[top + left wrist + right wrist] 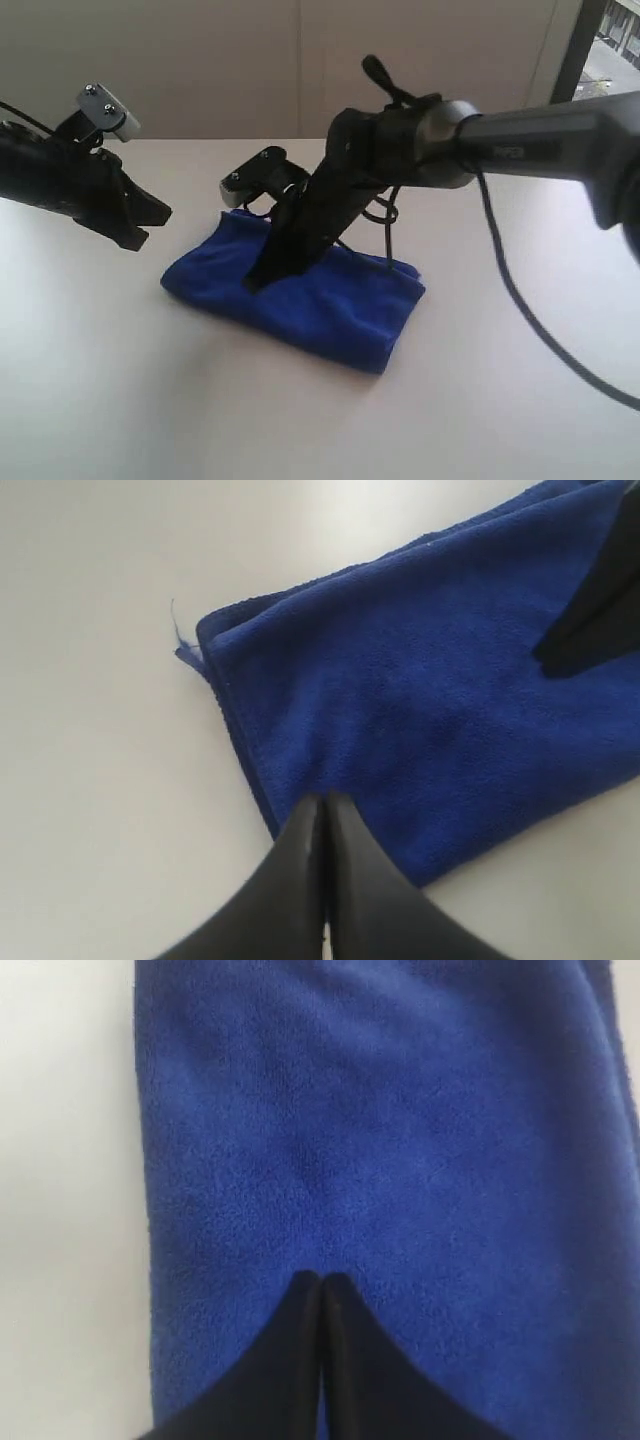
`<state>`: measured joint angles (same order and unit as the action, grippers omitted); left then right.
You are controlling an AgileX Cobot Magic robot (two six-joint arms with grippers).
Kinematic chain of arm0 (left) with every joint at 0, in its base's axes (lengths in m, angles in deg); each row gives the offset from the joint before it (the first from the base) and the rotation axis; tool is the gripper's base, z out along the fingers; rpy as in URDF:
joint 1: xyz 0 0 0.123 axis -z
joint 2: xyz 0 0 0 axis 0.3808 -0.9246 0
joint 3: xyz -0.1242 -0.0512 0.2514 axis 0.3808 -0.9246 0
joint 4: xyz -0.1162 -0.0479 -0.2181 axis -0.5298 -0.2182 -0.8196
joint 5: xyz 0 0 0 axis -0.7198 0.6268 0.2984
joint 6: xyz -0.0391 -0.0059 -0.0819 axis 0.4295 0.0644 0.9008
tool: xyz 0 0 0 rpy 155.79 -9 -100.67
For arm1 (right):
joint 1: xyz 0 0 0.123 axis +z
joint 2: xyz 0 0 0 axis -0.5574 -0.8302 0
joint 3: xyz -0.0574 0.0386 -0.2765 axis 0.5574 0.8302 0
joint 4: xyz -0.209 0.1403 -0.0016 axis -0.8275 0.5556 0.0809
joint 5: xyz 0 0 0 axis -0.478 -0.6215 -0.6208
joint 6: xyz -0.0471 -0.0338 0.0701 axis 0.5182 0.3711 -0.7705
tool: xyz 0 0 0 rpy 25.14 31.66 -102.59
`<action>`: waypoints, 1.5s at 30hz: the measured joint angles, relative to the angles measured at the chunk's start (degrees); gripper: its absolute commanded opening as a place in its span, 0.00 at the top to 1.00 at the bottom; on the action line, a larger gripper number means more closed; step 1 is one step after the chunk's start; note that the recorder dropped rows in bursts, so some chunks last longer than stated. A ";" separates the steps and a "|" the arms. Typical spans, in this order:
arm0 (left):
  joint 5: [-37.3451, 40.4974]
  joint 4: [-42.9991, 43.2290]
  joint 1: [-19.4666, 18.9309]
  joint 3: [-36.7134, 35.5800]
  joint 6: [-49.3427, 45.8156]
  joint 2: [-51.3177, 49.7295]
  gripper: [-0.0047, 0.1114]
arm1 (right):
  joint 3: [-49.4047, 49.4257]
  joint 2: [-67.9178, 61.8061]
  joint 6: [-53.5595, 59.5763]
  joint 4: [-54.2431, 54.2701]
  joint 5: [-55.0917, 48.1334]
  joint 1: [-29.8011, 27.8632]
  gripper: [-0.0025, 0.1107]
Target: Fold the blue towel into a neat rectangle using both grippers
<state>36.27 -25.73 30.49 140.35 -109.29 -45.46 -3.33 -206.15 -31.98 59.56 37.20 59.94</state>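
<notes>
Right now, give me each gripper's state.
Left gripper: shut, holding nothing.
Right gripper: shut, nothing gripped, tip down at the blue towel.

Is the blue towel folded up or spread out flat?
Folded. The blue towel is a thick compact rectangle, with stacked layers showing at one edge.

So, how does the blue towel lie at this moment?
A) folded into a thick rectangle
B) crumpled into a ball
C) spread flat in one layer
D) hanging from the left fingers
A: the blue towel lies on the table as a compact rectangle, and the left wrist view shows stacked layers at its corner.
</notes>
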 measured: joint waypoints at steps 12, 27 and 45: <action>1.03 0.00 0.00 0.00 0.10 0.00 0.96 | -4.15 -5.34 4.21 0.82 -12.75 0.13 0.98; 4.92 0.00 0.00 0.00 0.11 0.04 0.96 | -4.28 -5.34 17.01 -2.41 -32.09 1.33 0.98; 10.91 0.19 5.75 0.00 -1.87 -4.65 0.96 | -3.74 5.09 7.65 -18.81 -30.50 5.92 0.98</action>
<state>47.18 -25.53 36.24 140.35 -111.16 -50.11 -7.07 -201.06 -24.33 40.75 6.71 65.85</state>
